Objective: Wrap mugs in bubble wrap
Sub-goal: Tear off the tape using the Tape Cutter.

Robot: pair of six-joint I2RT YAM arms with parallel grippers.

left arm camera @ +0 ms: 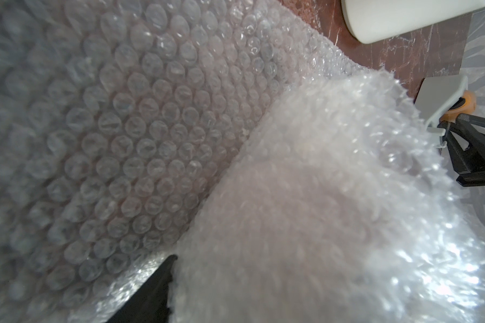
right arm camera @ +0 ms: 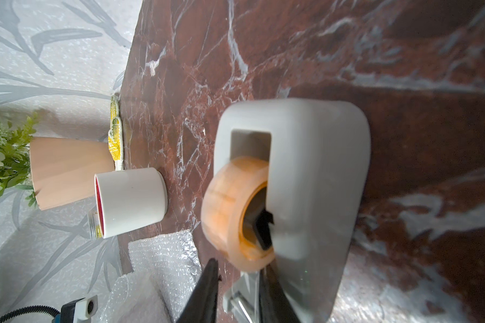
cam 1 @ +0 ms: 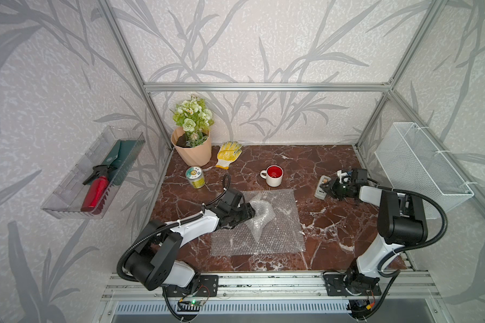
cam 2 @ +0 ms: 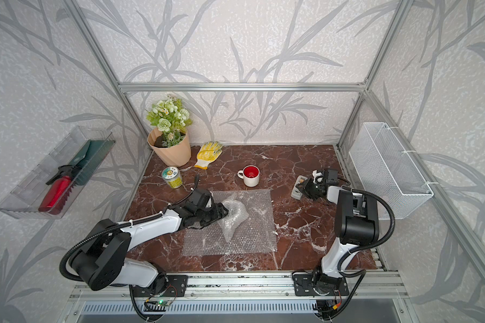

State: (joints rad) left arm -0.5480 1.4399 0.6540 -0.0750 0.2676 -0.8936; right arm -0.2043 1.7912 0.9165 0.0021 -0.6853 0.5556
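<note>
We find the task roughly half done. A bubble-wrap bundle (cam 1: pixel 259 214) lies at the middle of the surface (cam 1: pixel 333 223) on a second, flat sheet (cam 1: pixel 283 243). We judge that it holds a mug, though none shows through, and no tape is seen on it. The white mug (cam 1: pixel 274 175) stands bare and upright beyond the sheet's far edge, not yet wrapped. The left arm reaches low from the near left, with the left hand (cam 1: pixel 252 214) at the bundle's left end. One finger (left arm camera: pixel 157 288) lies beside the bundle and the other is hidden, so we cannot tell whether it clamps. The right arm stands tall at the right, its forearm bent left to the tape dispenser (cam 1: pixel 320 191). The right hand (cam 1: pixel 330 190) has its fingers (right arm camera: pixel 209 282) slightly apart astride the cutter end.
</note>
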